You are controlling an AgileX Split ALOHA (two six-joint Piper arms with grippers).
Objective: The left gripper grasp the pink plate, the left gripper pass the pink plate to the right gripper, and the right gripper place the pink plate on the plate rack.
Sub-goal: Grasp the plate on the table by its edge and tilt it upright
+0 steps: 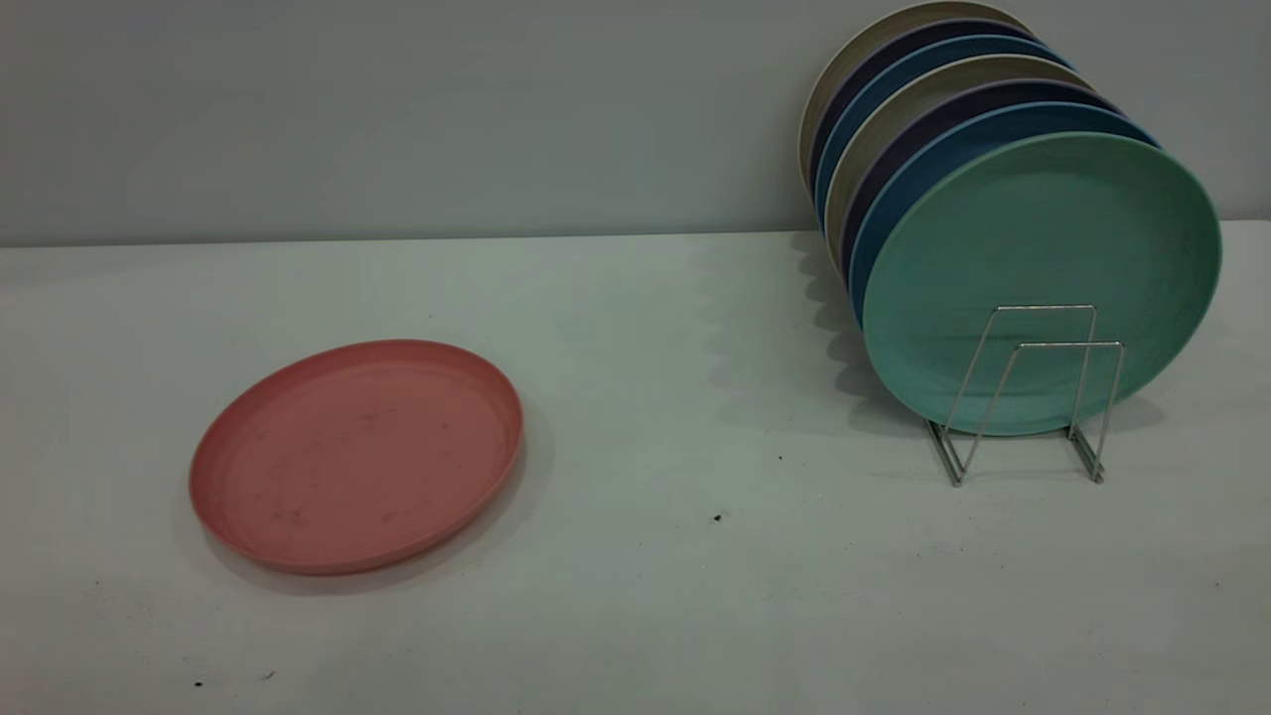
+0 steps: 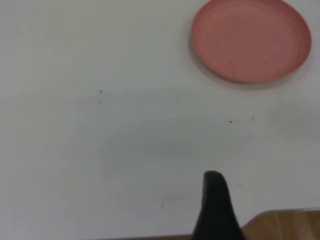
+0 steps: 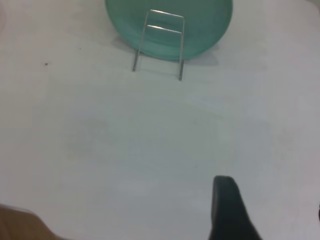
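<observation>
The pink plate [image 1: 357, 457] lies flat on the white table at the left; in the left wrist view it [image 2: 251, 40] lies well ahead of my left gripper. Only one black finger [image 2: 215, 202] of the left gripper shows, with bare table beside it, so the jaws stand apart and hold nothing. The plate rack [image 1: 1028, 397] stands at the right with two free wire loops at its front. My right gripper [image 3: 272, 200] is open and empty, high over the table and well short of the rack [image 3: 159, 42]. Neither gripper shows in the exterior view.
A mint-green plate [image 1: 1043, 258] stands upright in the rack, with several blue, dark and beige plates [image 1: 923, 109] behind it towards the wall. The table's wooden edge [image 2: 285, 225] lies beside the left gripper.
</observation>
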